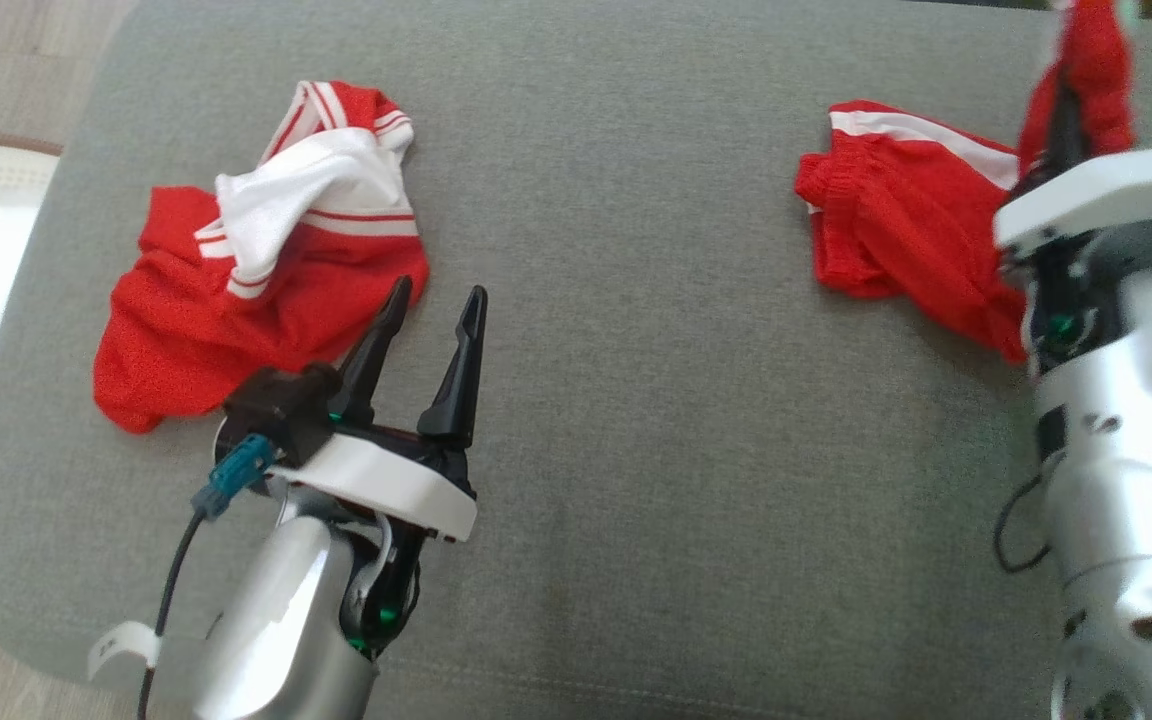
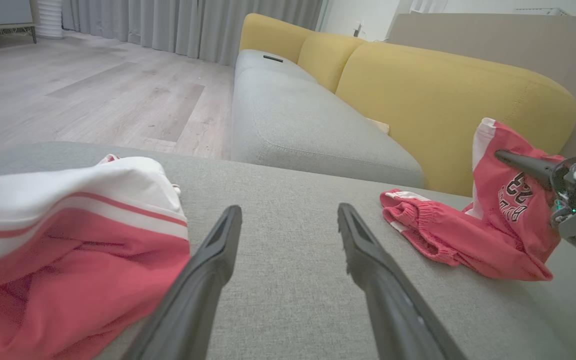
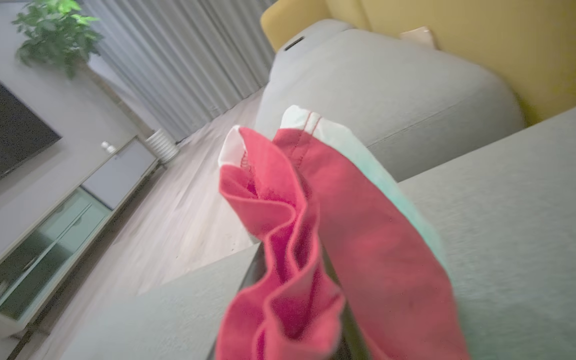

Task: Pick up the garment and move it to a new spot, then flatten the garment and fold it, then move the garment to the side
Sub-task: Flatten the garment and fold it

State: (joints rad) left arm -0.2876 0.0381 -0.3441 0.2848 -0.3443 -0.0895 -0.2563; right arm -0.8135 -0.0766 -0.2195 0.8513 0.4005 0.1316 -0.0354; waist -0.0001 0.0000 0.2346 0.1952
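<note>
- Head view: the right gripper (image 1: 1066,110) was pressed together on one end of the red shorts (image 1: 896,230), lifting that end while the rest lay bunched on the grey cushion (image 1: 636,300), near its right edge. The pinch looked to take only a narrow bit of cloth, so a quick pull might have slipped it free. The trailing part might also have dragged and twisted, making flattening harder.
- Head view: the left gripper (image 1: 439,292) hovered spread and empty just beside a red-and-white jersey (image 1: 266,270). A careless sweep could have snagged that second piece instead of the shorts.
- Left wrist view: the shorts hung from the other arm's finger with the printed side showing, well apart from the spread left fingers (image 2: 218,250). The left arm would have needed a long reach across, and the two arms might have collided.
- Right wrist view: folds of red cloth draped over the gripper's own fingers and hid most of them. With the tips covered, it could not be judged how many layers were caught, so the shorts might have opened unevenly.
</note>
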